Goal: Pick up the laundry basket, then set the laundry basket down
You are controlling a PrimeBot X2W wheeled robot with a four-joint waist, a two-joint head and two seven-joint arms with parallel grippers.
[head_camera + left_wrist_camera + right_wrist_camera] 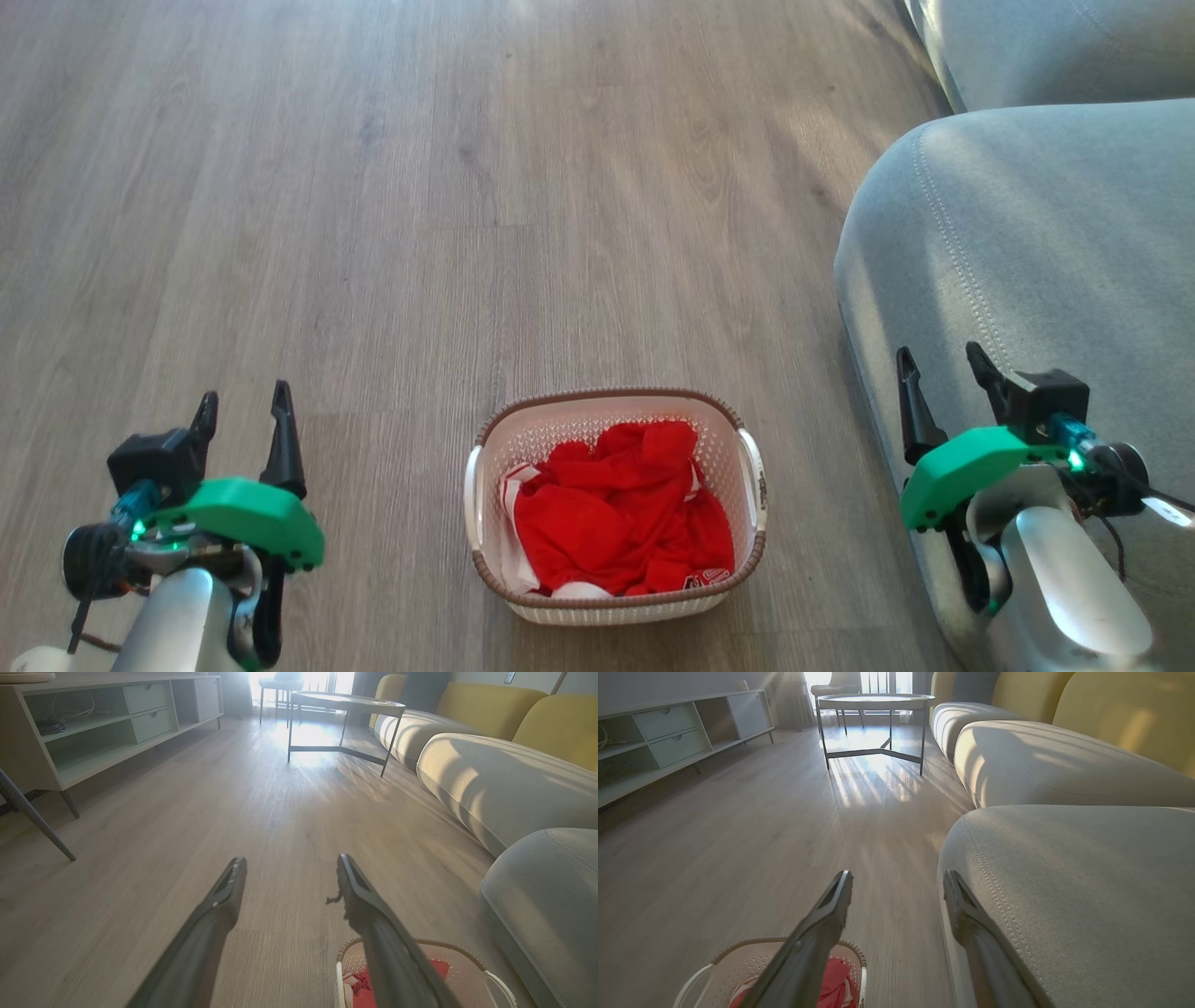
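So the wood floor (373,233) takes up most of the scene, with a grey sofa (1027,233) along the robot's right. The basket (616,609) sits flat on the floor, pretty much dead centre in front of the robot, near the sofa's corner but apart from it. That spot makes sense for a two-arm lift. The left gripper (244,392) hangs off to one side of it and the right gripper (937,351) to the other, both with fingers spread wide, nothing in them, and well apart from the basket. The right one overlaps the sofa edge in the head view, and I can't really tell if it's brushing the cushion. I'm guessing the pickup hasn't started, and each arm has to come down and inward. The red clothes (616,513) are heaped low inside, so they shouldn't get in the way. The white side handles (472,495) face outward toward the grippers, the obvious places to grab.
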